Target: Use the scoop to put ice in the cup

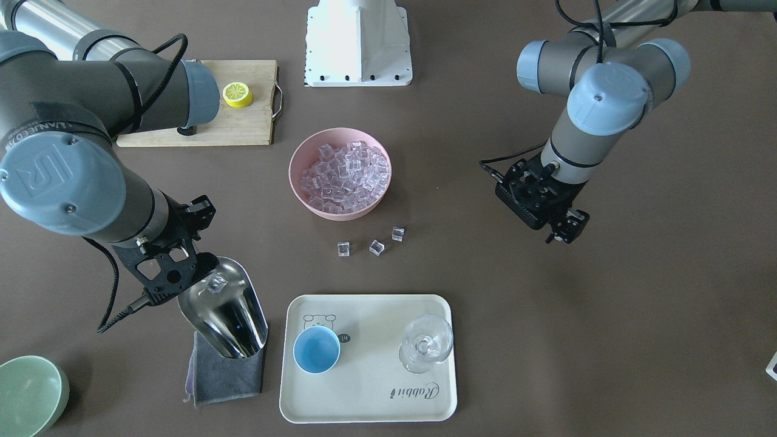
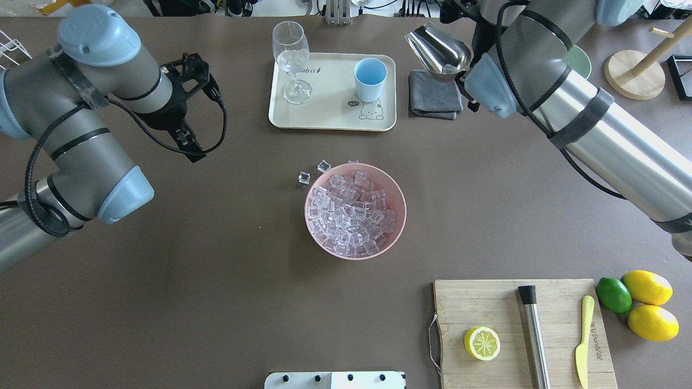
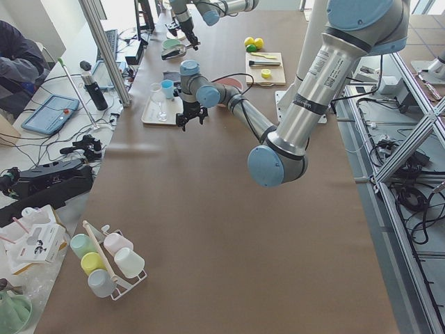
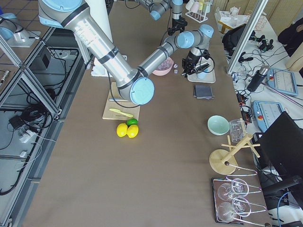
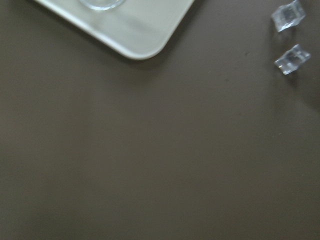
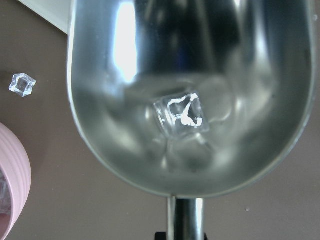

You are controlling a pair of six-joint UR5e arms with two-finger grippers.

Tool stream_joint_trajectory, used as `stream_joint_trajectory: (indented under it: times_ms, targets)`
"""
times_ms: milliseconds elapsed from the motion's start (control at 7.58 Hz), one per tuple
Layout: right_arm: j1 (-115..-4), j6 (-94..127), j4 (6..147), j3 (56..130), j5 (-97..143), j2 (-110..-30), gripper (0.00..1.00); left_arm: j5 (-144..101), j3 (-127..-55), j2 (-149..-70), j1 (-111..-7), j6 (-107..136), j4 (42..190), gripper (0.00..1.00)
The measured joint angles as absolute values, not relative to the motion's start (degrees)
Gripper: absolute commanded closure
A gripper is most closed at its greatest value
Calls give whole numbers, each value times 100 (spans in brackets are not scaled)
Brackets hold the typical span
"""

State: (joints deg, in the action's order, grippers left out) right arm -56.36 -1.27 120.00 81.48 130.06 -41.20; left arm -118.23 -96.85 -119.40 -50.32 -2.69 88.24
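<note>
Because the steel scoop (image 1: pixel 227 312) is stiff and slick-walled, the single ice cube (image 6: pixel 180 117) lying in its trough will likely slide at the slightest tilt. The cube looks hard, light and glassy-smooth, so I judge the scoop's short handle the only sensible hold. The right hand (image 1: pixel 176 273) is clamped on that handle and carries the scoop tilted above a grey cloth (image 1: pixel 224 379), just beside the tray (image 1: pixel 376 394). There the light-blue cup (image 1: pixel 316 350) stands upright, no ice showing in it. The scoop is not yet over the cup. The left hand (image 1: pixel 567 229) hangs over the tabletop (image 1: pixel 637 303), well apart from the cup; it is open.
</note>
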Motion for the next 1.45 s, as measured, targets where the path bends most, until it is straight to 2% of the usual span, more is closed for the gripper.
stream_joint_trajectory:
  times_ms: [527,1055,1451]
  targets:
    - [-5605,-1163,12932,6377,12467,-2741,100,-12755,-9840,-10710,-6327,-272,8413,2]
    - [-5374,-1897,13708,5769,11938,-2226,100,-13175,-9981,-9311,-7872,-269,8451,2]
    - [-5321,-2475,13935,5275,11547,-2017,100,-13359,-9910,-8777,-8715,-268,8455,2]
